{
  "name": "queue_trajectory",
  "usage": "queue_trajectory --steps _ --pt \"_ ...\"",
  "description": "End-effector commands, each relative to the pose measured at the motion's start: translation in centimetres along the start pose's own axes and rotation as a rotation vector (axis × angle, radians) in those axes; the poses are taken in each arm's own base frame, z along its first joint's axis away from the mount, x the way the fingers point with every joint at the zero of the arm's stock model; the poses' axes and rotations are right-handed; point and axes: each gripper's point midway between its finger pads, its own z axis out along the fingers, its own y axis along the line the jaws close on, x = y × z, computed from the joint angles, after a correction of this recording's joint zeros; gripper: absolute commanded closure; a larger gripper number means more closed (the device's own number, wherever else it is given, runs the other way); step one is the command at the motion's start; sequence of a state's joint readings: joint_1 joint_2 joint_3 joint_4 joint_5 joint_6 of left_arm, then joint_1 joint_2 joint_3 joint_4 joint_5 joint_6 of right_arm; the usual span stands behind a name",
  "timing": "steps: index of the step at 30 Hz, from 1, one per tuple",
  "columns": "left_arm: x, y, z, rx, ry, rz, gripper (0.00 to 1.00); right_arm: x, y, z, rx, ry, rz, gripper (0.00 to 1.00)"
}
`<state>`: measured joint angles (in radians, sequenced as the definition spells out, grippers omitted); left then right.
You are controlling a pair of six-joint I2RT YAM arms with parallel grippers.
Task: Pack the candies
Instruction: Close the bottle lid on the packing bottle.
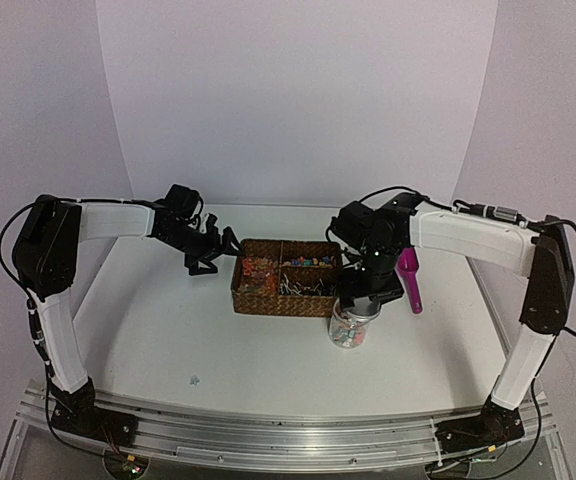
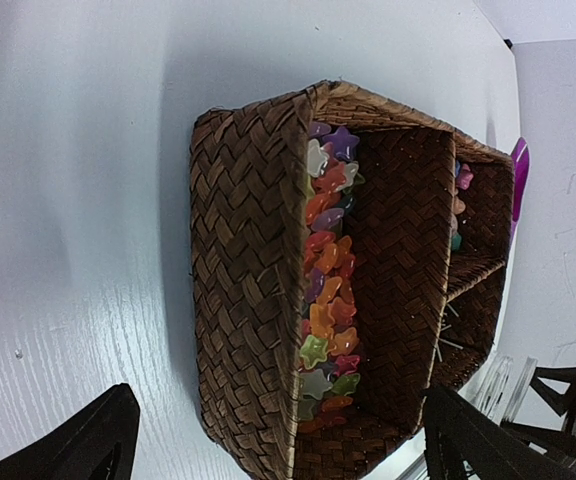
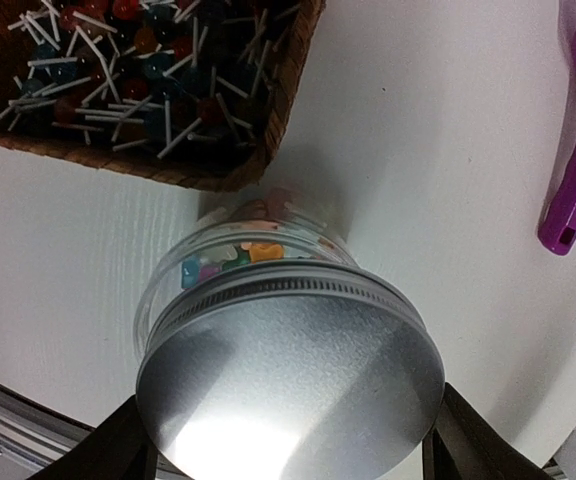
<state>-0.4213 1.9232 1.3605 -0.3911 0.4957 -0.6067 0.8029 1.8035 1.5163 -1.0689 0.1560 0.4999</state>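
The right end effector [image 3: 286, 450] grips the metal lid, tilted off the open jar [image 3: 268, 300] of candies [image 3: 233, 258]. The left end effector [image 2: 278, 440] hangs spread beside the basket [image 2: 243, 280], empty.

We see soft, even light on the white table [image 1: 168, 330], bright glare on the jar's metal lid [image 3: 288, 385], a gentle shadow beside the basket [image 2: 243, 280], and grainy overhead detail.
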Motion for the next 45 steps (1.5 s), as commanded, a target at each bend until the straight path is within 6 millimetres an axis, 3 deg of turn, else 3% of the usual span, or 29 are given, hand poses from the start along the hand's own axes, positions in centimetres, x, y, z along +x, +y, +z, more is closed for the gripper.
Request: queue_trajectory --steps 1,14,19,34,45 --pt "-1.1 -1.5 -1.6 0.043 -0.052 0.025 0.02 -1.1 1.2 -0.3 -0.004 -0.019 -0.039 0.31" --pt "-1.0 -1.4 -1.7 0.048 -0.052 0.018 0.02 -1.0 1.0 1.2 0.037 0.022 -0.062 0.28" --pt "-1.0 -1.3 -1.7 0.050 -0.051 0.017 0.02 -0.9 1.0 1.6 0.039 0.034 -0.073 0.23" --pt "-1.0 -1.1 -1.6 0.054 -0.050 0.010 0.02 -1.4 1.4 1.4 0.028 0.021 -0.090 0.08" --pt "-0.9 -1.2 -1.6 0.060 -0.048 0.010 0.02 -2.0 2.1 0.4 0.005 -0.010 -0.102 0.10"
